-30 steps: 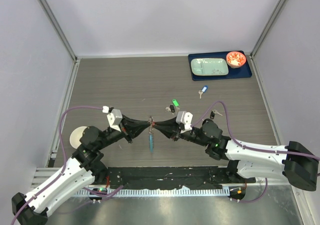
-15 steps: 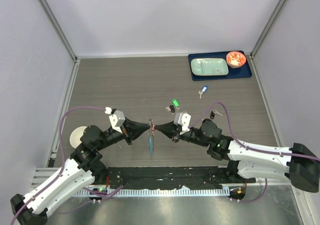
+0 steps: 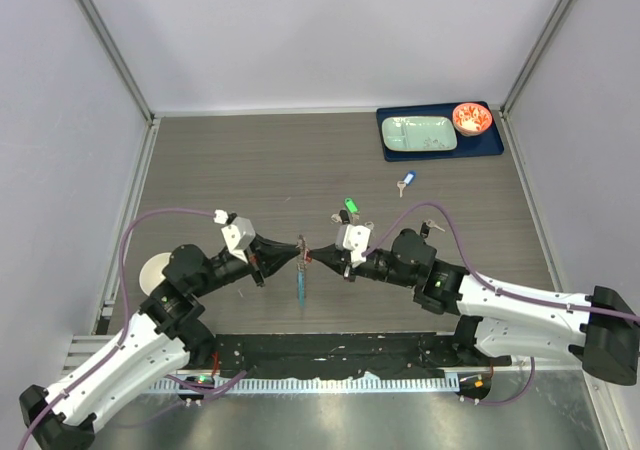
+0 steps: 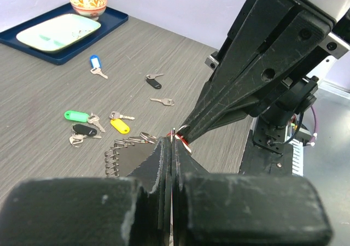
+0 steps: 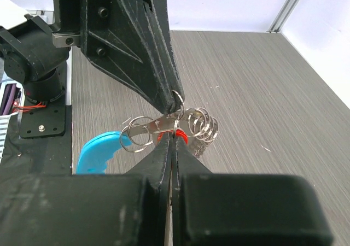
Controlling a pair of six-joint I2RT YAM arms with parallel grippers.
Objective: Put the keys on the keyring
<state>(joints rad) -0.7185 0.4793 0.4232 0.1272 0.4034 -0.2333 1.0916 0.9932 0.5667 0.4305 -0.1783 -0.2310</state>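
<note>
Both grippers meet tip to tip above the near middle of the table. My left gripper [image 3: 299, 251] [image 4: 172, 139] is shut on the keyring's wire ring [image 5: 178, 99]. From that ring hang a bunch of silvery loops [image 5: 201, 123] [image 4: 123, 147] and the blue crescent piece [image 5: 97, 150] [image 3: 302, 283]. My right gripper [image 3: 309, 256] [image 5: 174, 134] is shut on a red-headed key [image 5: 182, 137] [image 4: 185, 142] right at that ring. Loose keys lie on the table: green [image 3: 349, 207] [image 4: 76, 116], blue [image 3: 406, 180] [image 4: 95, 62], black [image 3: 432, 228] [image 4: 155, 83], yellow [image 4: 119, 126].
A dark blue tray [image 3: 491, 143] at the far right holds a pale green plate [image 3: 420, 133] and a red patterned bowl [image 3: 471, 118]. A white round disc [image 3: 152, 270] lies at the left edge beside my left arm. Grey walls close in three sides.
My right gripper's jaws have closed at the ring, and its wrist has turned a little. The left gripper stays shut at about the same place.
</note>
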